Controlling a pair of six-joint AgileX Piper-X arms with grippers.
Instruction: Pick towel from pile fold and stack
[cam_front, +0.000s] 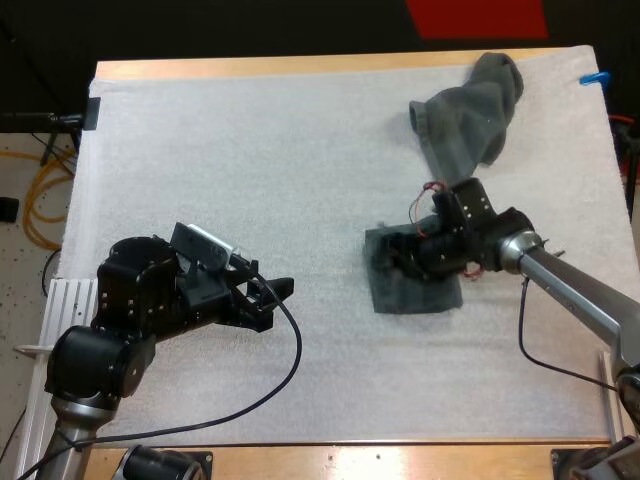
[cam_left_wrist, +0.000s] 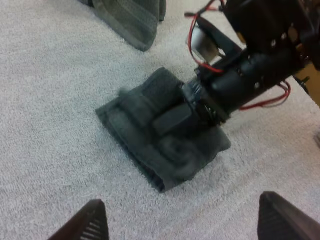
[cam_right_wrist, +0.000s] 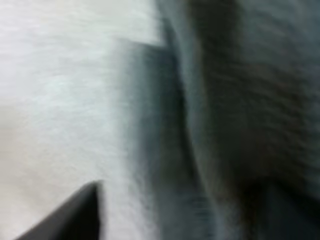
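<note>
High view puts the left gripper (cam_front: 278, 291) high over the white mat (cam_front: 250, 150) on the near left part of the desk (cam_front: 300, 68), pointing toward the middle and resting on nothing. Left wrist view shows its two black fingers (cam_left_wrist: 92, 220) spread wide, with bare mat between them and no cloth touching either one. Ahead of them, near the middle of the mat and a little to the right, lies a folded towel (cam_front: 412, 290), a small dark grey-green square lying flat with its layers showing at the near edge. The right gripper (cam_front: 400, 262) is down on top of this towel, its arm coming in from the right edge of the desk, and its tip presses into the upper layer near the towel's left side. Right wrist view is blurred, with dark cloth close beside a strip of mat, so I cannot tell whether this gripper is spread or pinching the cloth. Farther right and toward the far side, a crumpled towel (cam_front: 470, 110) lies in a loose heap at the far right corner of the mat, well apart from the folded one.
</note>
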